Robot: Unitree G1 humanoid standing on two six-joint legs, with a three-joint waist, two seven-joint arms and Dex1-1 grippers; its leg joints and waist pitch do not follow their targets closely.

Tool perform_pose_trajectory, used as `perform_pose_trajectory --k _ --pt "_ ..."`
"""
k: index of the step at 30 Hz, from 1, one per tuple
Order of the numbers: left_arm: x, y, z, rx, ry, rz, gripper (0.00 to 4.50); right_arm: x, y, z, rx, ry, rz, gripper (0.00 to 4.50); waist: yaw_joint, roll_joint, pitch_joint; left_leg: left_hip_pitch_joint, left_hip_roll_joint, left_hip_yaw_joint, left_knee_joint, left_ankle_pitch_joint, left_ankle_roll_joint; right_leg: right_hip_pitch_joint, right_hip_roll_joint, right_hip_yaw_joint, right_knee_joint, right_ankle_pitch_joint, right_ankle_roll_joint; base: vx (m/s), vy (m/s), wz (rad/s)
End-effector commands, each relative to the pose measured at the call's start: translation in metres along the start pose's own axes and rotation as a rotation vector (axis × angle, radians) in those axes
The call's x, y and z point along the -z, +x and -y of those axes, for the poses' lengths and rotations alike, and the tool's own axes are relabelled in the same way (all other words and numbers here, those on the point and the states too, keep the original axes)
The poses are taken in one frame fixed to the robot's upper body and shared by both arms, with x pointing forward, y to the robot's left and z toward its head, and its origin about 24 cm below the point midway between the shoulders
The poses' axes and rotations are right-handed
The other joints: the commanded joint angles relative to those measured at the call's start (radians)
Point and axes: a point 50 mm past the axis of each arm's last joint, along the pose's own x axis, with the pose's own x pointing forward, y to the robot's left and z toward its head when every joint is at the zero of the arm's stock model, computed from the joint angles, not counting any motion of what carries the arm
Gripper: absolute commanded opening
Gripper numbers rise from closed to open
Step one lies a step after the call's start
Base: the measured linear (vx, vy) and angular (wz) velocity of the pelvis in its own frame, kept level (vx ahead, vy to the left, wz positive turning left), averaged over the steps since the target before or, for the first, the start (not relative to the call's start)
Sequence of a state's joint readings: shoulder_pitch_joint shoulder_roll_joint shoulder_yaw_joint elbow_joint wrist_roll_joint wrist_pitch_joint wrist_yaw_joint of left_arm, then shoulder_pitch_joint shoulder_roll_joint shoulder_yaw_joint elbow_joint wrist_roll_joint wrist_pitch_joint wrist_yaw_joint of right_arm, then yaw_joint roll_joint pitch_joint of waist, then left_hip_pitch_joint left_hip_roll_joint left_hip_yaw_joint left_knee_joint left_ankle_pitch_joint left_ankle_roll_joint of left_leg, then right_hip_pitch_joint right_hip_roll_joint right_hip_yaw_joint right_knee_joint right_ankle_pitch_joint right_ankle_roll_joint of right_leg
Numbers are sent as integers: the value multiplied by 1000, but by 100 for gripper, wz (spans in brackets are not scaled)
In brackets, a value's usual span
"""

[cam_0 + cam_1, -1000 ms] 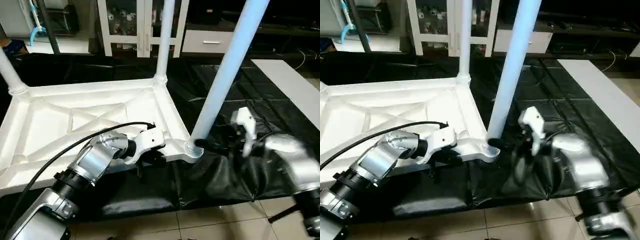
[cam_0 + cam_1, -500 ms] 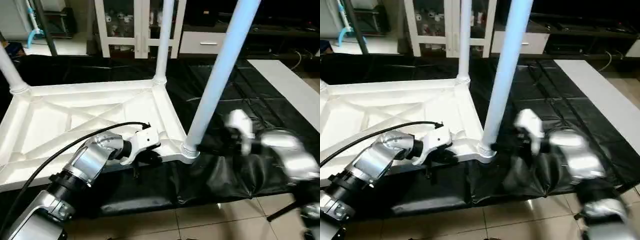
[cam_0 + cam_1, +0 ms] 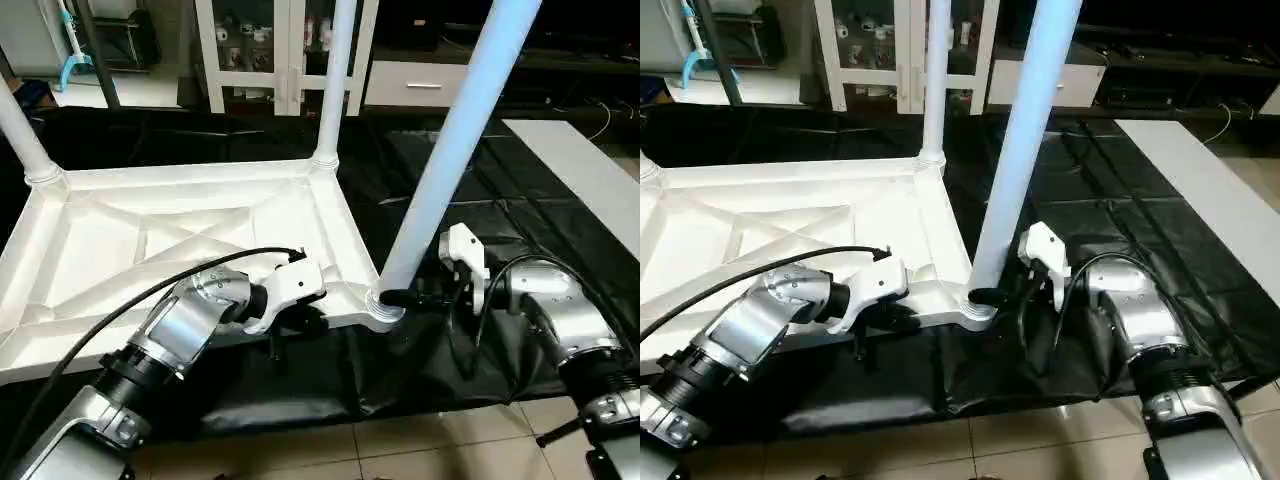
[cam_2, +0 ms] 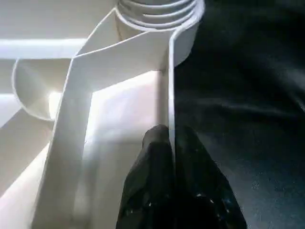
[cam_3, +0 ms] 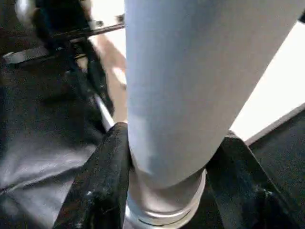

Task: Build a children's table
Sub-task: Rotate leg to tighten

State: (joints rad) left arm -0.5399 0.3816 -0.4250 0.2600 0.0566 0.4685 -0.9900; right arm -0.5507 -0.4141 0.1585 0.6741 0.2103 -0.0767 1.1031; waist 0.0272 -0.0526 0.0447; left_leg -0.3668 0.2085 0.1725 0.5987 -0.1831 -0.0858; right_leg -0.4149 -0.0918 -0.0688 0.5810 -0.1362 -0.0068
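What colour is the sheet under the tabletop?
Black; the sheet shows best in the left eye view, spread beneath the white tabletop.

Right gripper point(image 3: 398, 297) clasps leg point(image 3: 450, 150) at top's point(image 3: 150, 240) corner socket.

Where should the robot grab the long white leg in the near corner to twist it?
Low down on the near leg, just above the corner socket, coming in from the robot's right side. The leg is a round tube standing almost upright, so two fingers can straddle it level there. The right gripper sits that way now, while the left gripper pinches the table top's edge.
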Motion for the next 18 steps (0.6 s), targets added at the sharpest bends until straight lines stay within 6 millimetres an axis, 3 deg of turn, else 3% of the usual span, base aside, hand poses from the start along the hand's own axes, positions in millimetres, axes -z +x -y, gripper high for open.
perform_pose_trajectory --k 1,2,3,4,5,6,7,8,9,11,12,13,14,15,16,18 --pt "-3 9 -6 -170 -132 12 0 23 -2 19 589 120 -45 191 -13 -2 -53 2 16 4 -79 -281 8 39 -34 31 -64 -418 -169 0 0 0" --pt "-3 9 -6 -170 -132 12 0 23 -2 19 589 120 -45 191 -19 -1 -53 3 13 1 -83 -292 -7 38 -33 27 -70 -457 -151 0 0 0" --pt "-10 13 -8 -225 -159 42 0 36 0 16 780 202 -66 191 -33 -12 -61 -7 10 -11 -83 -310 -26 51 -38 17 -70 -517 -107 0 0 0" --pt "-11 13 -9 -229 -160 45 0 38 0 15 792 207 -69 191 -36 -10 -58 -5 10 -10 -85 -324 -23 45 -36 16 -75 -530 -96 0 0 0" --pt "-17 17 -10 -268 -169 70 0 50 6 6 902 250 -106 191 -35 -4 -57 9 9 -8 -78 -360 -20 30 -37 17 -89 -555 -82 0 0 0" --pt "-20 19 -11 -279 -170 76 0 53 11 3 934 261 -111 191 -36 -5 -60 15 7 -4 -74 -366 -18 23 -36 20 -91 -541 -85 0 0 0" --pt "-21 20 -11 -284 -170 79 0 54 13 1 950 267 -114 191 -41 -5 -58 11 5 -6 -78 -390 -10 23 -31 18 -93 -539 -81 0 0 0" --pt "-23 23 -11 -292 -169 84 0 56 21 -4 974 268 -117 191 -41 2 -57 10 4 -9 -80 -409 -11 25 -30 13 -94 -554 -73 0 0 0" --pt "-24 24 -11 -295 -168 86 0 56 25 -7 984 266 -116 191 -46 -4 -56 13 1 -9 -77 -440 -7 20 -29 8 -102 -592 -52 0 0 0" --pt "-28 26 -11 -294 -160 95 0 50 42 -12 959 299 -45 191 -51 1 -54 20 -1 -12 -73 -479 -4 13 -30 1 -114 -639 -32 0 0 0" --pt "-27 25 -11 -284 -141 88 0 32 55 -14 846 338 104 191 -58 9 -54 16 0 -18 -75 -509 -1 18 -31 -7 -118 -657 -20 0 0 0" --pt "-27 25 -11 -284 -141 88 0 32 55 -14 846 338 104 191 -58 9 -54 16 0 -18 -75 -509 -1 18 -31 -7 -118 -657 -20 0 0 0" --pt "-24 22 -11 -270 -123 75 0 16 61 -16 708 290 194 191 -63 13 -55 11 3 -25 -78 -518 0 27 -33 -11 -118 -639 -22 0 0 0" --pt "-23 22 -11 -267 -116 70 0 11 61 -16 677 255 200 226 -61 19 -58 10 10 -29 -85 -515 5 37 -37 -12 -114 -580 -43 0 0 0" --pt "-23 21 -11 -262 -110 68 0 10 59 -15 670 243 203 247 -60 20 -61 0 14 -31 -90 -477 7 46 -40 -7 -104 -487 -80 0 0 0" --pt "-16 16 -9 -201 -56 53 0 -4 43 -6 651 148 224 267 -50 14 -58 2 13 -22 -89 -443 14 41 -39 1 -97 -424 -121 0 0 0"
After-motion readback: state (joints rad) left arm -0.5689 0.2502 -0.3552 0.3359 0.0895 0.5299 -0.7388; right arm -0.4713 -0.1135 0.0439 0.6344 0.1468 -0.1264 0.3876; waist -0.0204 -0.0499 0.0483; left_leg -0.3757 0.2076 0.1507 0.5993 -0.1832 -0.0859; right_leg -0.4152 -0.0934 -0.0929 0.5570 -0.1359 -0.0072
